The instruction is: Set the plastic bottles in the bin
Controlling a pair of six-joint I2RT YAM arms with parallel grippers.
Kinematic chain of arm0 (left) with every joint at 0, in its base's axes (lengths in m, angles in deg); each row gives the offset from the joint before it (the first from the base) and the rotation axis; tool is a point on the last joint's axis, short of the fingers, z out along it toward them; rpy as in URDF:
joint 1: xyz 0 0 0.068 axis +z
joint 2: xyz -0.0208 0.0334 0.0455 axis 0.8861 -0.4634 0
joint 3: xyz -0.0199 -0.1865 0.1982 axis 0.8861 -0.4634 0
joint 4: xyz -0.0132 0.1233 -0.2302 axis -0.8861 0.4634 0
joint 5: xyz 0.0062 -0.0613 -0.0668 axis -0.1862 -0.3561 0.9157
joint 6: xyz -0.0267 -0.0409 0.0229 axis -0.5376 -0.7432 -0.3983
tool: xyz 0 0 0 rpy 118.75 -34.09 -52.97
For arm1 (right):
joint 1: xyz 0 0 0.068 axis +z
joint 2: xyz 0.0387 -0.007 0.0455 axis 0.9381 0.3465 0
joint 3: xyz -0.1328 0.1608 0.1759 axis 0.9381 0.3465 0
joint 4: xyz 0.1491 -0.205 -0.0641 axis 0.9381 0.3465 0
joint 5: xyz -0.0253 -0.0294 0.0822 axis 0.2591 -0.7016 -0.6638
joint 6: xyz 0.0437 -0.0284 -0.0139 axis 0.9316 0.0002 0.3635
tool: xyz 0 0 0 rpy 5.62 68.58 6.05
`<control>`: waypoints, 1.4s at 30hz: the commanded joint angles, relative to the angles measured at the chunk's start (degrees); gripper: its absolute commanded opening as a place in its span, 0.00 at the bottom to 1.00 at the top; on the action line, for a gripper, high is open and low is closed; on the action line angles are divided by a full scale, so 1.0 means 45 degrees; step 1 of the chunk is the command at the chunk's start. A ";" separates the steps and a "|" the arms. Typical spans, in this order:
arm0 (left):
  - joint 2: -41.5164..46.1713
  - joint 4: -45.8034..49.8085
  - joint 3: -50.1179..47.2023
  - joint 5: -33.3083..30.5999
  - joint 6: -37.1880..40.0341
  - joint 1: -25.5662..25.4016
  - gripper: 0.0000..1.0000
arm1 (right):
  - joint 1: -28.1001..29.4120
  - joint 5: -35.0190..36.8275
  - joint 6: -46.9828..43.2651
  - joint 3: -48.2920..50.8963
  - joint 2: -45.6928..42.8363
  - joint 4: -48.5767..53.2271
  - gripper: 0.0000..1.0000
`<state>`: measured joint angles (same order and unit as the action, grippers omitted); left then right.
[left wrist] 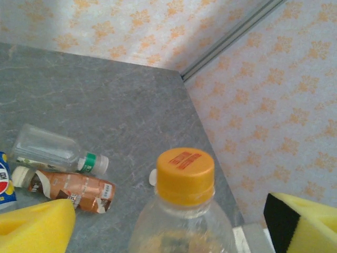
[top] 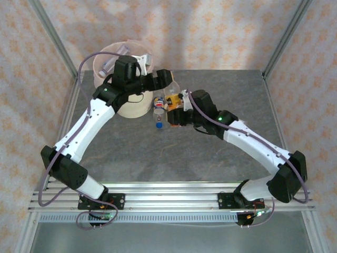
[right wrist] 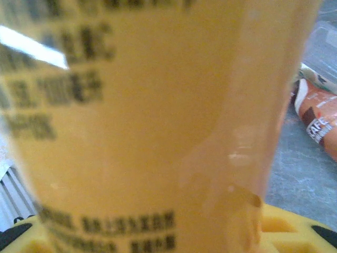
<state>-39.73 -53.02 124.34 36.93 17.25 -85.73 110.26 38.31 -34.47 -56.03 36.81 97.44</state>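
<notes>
The bin stands at the far left of the table, right beside the left arm's wrist, with its pink liner showing at the rim. The left gripper reaches out from there toward the middle of the table. In its wrist view the two yellow pads sit far apart at the bottom corners. An orange-capped bottle rises between them with a clear gap on each side, so this gripper is spread wide and touches nothing.

Loose bottles lie on the table just beyond: a clear one with a green band, a brown coffee bottle touching it, and the edge of a red-and-blue labelled bottle. From above, a blue-capped bottle lies a little nearer the arms.

The right gripper meets the left one at the orange-capped bottle. Its wrist view is very close to the orange label, with the yellow pads against the bottle's lower edges. It appears to be clamped on the bottle and holding it up.

This looks like a handover, with the right arm offering the bottle to the arm nearest the bin. The next move calls for the left pads to close on the bottle below the cap. The right gripper should let go only after that, and then the bottle can be carried over the rim.
</notes>
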 commanded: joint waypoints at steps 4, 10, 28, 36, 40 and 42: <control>-0.0288 -0.0474 0.0632 0.0545 -0.0128 -0.0106 0.82 | 0.0298 -0.0338 -0.0328 -0.0745 0.0405 -0.0462 0.50; -0.0524 -0.0317 0.0854 0.0735 -0.0011 -0.0105 0.65 | 0.0387 -0.0508 -0.0331 -0.0878 0.0495 -0.0559 0.50; -0.0829 0.0235 0.2001 0.0452 0.0902 -0.0103 0.04 | 0.0406 -0.0499 -0.0199 -0.1076 0.0540 -0.0467 0.72; -0.1092 0.2152 0.4655 -0.1365 0.3094 0.0073 0.00 | 0.0407 0.0501 -0.0149 -0.1336 -0.0186 0.0278 0.99; -0.1294 0.2795 0.6300 -0.2327 0.4164 0.0622 0.00 | 0.0402 0.1426 0.0024 -0.1261 -0.0983 0.0709 0.99; -0.1401 0.2831 0.6963 -0.2597 0.4633 0.1032 0.00 | 0.0407 0.2120 0.0185 -0.1174 -0.1333 0.0949 0.99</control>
<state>-45.55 -42.36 151.34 29.76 32.44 -83.47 111.70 42.22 -34.60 -60.08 34.60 99.66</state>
